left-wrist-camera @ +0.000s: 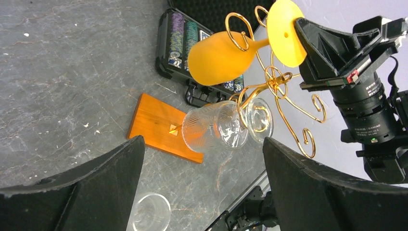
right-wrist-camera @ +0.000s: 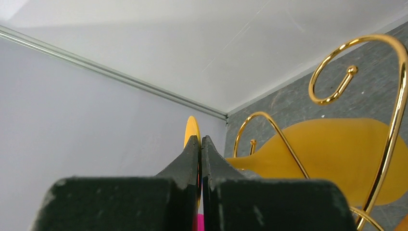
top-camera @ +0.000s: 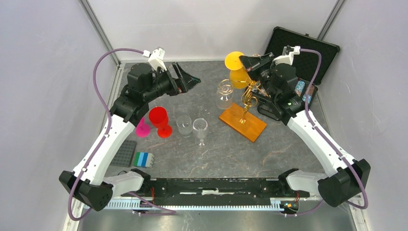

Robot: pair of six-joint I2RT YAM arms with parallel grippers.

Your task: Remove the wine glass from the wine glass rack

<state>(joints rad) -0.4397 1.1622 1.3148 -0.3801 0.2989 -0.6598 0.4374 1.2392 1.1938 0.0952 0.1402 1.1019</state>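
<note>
glass: orange wine glass hangs by its stem in the wine glass rack
right gripper: pinched on its foot rim
left gripper: spread wide, apart from the rack
risk: stem may snag a curl, tipping the rack or shaking the clear glass loose

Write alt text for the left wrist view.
An orange wine glass hangs on the gold wine glass rack, its foot pinched by the right gripper. A clear glass hangs from another arm, over the wooden base; the left gripper, jaws open, frames the bottom edge.
</note>
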